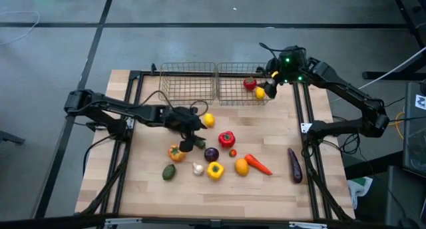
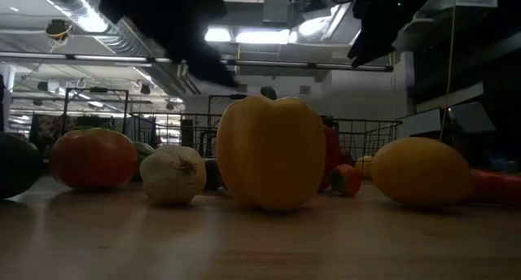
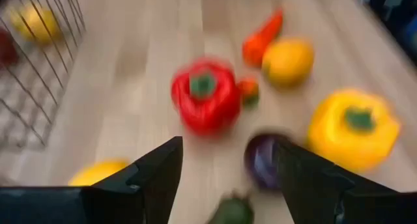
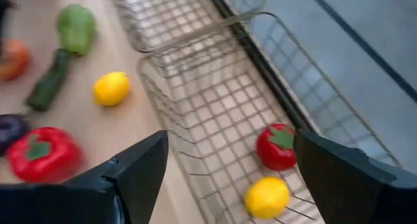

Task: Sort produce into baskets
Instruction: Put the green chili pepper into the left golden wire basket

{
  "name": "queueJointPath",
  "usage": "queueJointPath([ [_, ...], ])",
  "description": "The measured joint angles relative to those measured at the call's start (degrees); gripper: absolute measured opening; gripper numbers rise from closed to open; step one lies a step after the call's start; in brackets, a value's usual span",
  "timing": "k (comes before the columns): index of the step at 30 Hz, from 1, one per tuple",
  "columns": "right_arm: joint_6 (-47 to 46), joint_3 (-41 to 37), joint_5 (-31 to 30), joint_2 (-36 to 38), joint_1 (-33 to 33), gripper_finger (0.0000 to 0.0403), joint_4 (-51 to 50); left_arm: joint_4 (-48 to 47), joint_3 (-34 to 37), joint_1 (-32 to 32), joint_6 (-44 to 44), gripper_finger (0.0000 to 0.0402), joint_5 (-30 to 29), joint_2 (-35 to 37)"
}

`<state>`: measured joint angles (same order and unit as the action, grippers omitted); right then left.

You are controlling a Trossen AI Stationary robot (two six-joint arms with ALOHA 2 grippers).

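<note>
Two wire baskets stand at the table's far edge. The left basket (image 1: 188, 82) shows nothing in it; the right basket (image 1: 234, 74) holds a tomato (image 4: 280, 146) and a lemon (image 4: 267, 196). More produce lies on the wood: a lemon (image 1: 209, 120), red pepper (image 3: 205, 97), purple onion (image 3: 264, 162), yellow pepper (image 2: 270, 154), garlic (image 2: 172, 174), carrot (image 1: 258, 164) and eggplant (image 1: 295, 165). My left gripper (image 3: 228, 149) hangs open above the table, left of the loose lemon and the red pepper. My right gripper (image 4: 231, 142) is open above the right basket's right end.
An orange pepper (image 1: 176, 152), an avocado (image 1: 169, 172), an orange (image 1: 241, 166) and a small tomato (image 1: 233, 152) also lie mid-table. A cucumber (image 4: 47, 81) and a green pepper (image 4: 76, 27) lie near my left gripper. Dark frame rails (image 1: 307, 122) run along the table's sides.
</note>
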<state>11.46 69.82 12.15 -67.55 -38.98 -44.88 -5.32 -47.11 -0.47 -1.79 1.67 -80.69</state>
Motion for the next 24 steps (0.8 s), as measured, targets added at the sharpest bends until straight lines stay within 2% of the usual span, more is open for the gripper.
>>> queueJointPath([
  [5,0.82,0.00,6.09,0.00,0.00,0.0326,0.17,-6.34,0.00,0.07,-4.55,0.0242,-0.34,-4.15],
  [10,0.82,0.00,11.36,0.00,0.02,0.0326,0.17,-7.91,0.00,0.13,-8.98,0.0242,-1.48,-7.93],
  [24,0.83,-0.02,12.13,-0.02,0.02,0.0326,0.13,-10.84,0.02,0.17,-10.17,0.0242,-1.03,-13.66],
])
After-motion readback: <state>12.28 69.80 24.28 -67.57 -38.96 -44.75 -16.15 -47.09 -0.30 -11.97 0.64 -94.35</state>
